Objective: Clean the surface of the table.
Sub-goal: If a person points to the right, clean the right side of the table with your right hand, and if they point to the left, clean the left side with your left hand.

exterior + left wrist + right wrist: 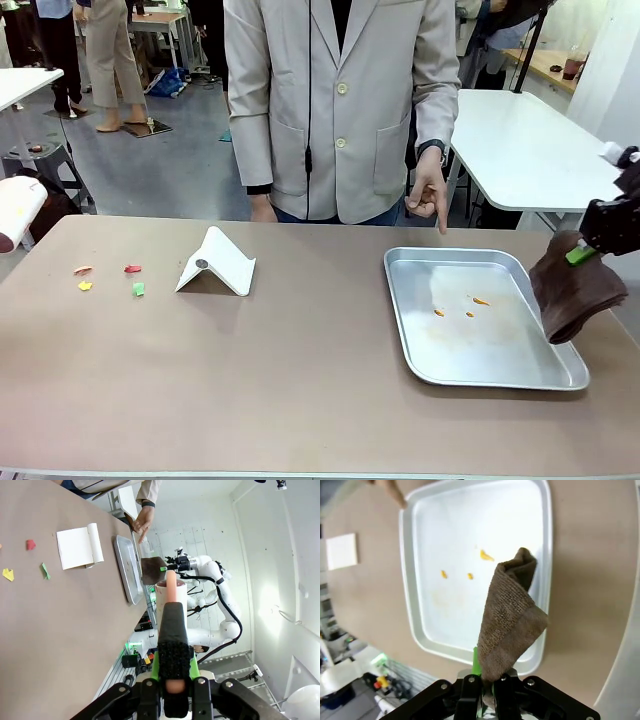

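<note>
The tan-brown table [300, 385] spans the front view. Small red [132, 268], green [138, 289], yellow [85, 286] and pink [82, 270] scraps lie on its left part. My right gripper [588, 252] hangs at the right edge, shut on a brown cloth [575, 292]. In the right wrist view that gripper [487, 674] holds the cloth [512, 615] dangling above the silver tray [410, 585]. My left gripper [172, 611] is shut on the peach handle of a white roller [170, 591], whose white drum [18, 212] shows at the left edge, off the table.
The silver tray [400, 300] holds three orange scraps [481, 300]. A folded white card [215, 262] stands left of centre. A person in a grey jacket stands at the far side, one hand [430, 192] pointing down at the tray's far rim.
</note>
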Controlling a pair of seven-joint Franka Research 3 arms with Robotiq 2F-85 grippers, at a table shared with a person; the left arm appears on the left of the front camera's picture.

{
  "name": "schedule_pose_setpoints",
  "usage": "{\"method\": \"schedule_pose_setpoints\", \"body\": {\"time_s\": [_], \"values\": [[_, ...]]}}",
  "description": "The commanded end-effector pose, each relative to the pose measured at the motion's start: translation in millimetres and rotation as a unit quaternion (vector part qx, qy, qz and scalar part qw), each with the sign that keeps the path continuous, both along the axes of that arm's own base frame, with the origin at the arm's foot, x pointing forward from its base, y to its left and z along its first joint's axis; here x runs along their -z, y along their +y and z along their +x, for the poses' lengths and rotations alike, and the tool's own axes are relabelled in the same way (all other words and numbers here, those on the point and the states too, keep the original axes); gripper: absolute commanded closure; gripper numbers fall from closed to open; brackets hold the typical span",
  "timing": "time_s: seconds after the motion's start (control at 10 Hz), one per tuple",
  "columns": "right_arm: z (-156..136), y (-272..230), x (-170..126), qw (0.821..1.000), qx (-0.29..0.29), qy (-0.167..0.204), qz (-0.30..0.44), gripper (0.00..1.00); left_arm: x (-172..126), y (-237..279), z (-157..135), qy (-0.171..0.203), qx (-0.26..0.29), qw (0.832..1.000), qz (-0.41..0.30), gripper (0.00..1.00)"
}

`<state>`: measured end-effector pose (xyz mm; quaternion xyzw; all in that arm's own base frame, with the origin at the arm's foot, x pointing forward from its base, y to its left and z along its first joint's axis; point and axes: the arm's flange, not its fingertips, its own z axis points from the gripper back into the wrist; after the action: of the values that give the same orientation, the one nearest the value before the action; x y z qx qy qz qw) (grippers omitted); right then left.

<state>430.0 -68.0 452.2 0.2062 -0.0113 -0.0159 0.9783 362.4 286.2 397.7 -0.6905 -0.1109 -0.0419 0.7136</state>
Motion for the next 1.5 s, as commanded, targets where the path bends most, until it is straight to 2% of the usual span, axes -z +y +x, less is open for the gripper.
{"method": "schedule_pose_setpoints", "body": {"time_s": [0.0, 0.2, 0.3, 0.6, 0.9, 1.4], "values": [[27.3, 13.9, 3.4, 0.998, 0.003, 0.021, -0.058, 0.93, -6.0, 4.5, -7.2, -0.004, 0.003, 1.0, -0.002, 1.0], [45.7, 24.2, 14.1, 0.997, -0.001, 0.035, -0.066, 0.93, -6.0, 4.5, -7.2, -0.004, 0.003, 1.0, -0.002, 1.0], [55.4, 30.1, 20.1, 0.996, 0.001, 0.03, -0.078, 1.0, -6.0, 4.5, -7.2, -0.004, 0.003, 1.0, -0.002, 1.0], [74.5, 43.5, 38.0, 0.991, 0.009, 0.018, -0.129, 1.0, -6.0, 4.5, -7.2, -0.004, 0.003, 1.0, -0.002, 1.0], [91.3, 55.6, 65.1, 0.991, -0.003, 0.011, -0.136, 1.0, -6.0, 4.5, -7.2, -0.004, 0.003, 1.0, -0.002, 1.0], [109.9, 73.9, 115.0, 0.996, -0.009, 0.01, -0.092, 1.0, -6.0, 4.5, -7.2, -0.004, 0.003, 1.0, -0.002, 1.0]]}}
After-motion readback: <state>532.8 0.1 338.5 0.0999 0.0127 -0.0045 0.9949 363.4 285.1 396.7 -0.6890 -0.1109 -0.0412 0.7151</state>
